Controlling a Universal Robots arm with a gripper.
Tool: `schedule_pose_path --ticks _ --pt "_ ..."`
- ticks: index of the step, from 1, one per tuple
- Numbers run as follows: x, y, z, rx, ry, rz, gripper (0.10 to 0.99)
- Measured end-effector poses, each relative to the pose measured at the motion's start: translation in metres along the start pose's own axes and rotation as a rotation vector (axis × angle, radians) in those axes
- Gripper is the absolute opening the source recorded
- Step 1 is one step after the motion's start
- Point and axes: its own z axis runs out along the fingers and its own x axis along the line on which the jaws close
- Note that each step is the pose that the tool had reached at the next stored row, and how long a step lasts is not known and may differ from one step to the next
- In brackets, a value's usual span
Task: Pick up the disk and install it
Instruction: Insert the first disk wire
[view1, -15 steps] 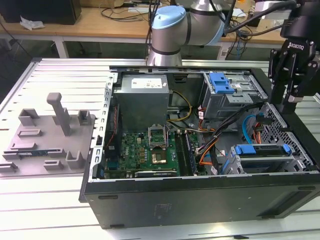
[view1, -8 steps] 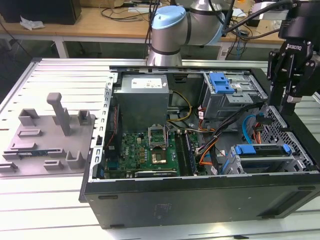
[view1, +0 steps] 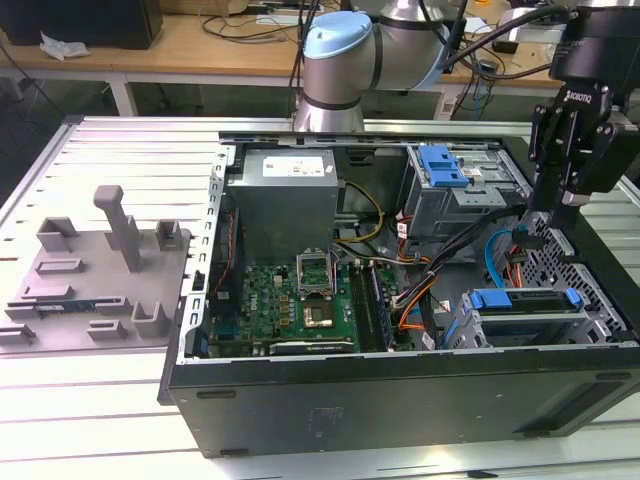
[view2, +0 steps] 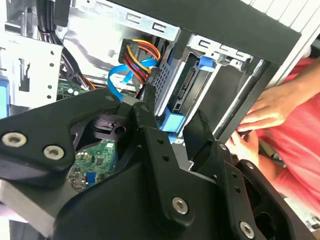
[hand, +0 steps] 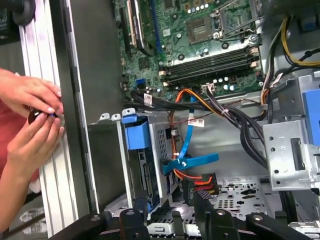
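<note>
The disk (view1: 522, 300), silver in its bright blue carrier, sits inside the lower drive cage at the case's front corner on the exterior view's right. In both wrist views it stands edge-on in that cage (hand: 144, 170) (view2: 186, 92), with a blue carrier tab sticking out. My gripper (view1: 548, 226) hangs just above and behind the cage, over the orange and blue cables. It is open and its black fingers (hand: 199, 206) hold nothing. The gripper (view2: 172, 122) is close to the carrier tab but apart from it.
A person's hands (hand: 31, 102) (view2: 265, 112) rest on the aluminium table edge just outside the case wall near the cage. Inside the case are the motherboard (view1: 300, 300), power supply (view1: 285, 195), an upper cage with a blue latch (view1: 440, 165) and cables. A grey fixture (view1: 100, 270) lies on the exterior view's left.
</note>
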Motion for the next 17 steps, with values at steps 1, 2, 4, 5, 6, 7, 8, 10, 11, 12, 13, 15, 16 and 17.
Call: schedule_pose_path --ticks 1,2,4,5,6,7,8,10,11,12,13,15,16,17 --pt "-0.0007 -0.0001 0.0005 -0.008 0.0014 0.003 0.502" --pt "-0.0014 -0.0003 0.0007 -0.015 0.0027 0.004 0.502" --pt "-0.0054 -0.0011 0.0014 -0.027 0.0089 0.000 0.502" --pt "-0.0067 -0.0017 0.0022 -0.032 0.0117 -0.002 0.502" --pt "-0.0079 -0.0015 0.0028 -0.033 0.0143 -0.002 0.502" --pt "-0.0087 -0.0014 0.0038 -0.034 0.0159 -0.004 0.502" --pt "-0.0090 -0.0015 0.0045 -0.033 0.0164 -0.009 0.502" --pt "-0.0094 -0.0015 0.0054 -0.028 0.0167 -0.022 0.502" --pt "-0.0095 -0.0015 0.0054 -0.026 0.0170 -0.028 0.502" --pt "-0.0095 -0.0016 0.0054 -0.026 0.0170 -0.028 0.502" --pt "-0.0094 -0.0015 0.0054 -0.025 0.0170 -0.029 0.502" --pt "-0.0095 -0.0015 0.0055 -0.025 0.0168 -0.030 0.502" --pt "-0.0097 -0.0014 0.0056 -0.025 0.0169 -0.030 0.502" --pt "-0.0108 -0.0016 0.0051 -0.023 0.0169 -0.029 0.502"
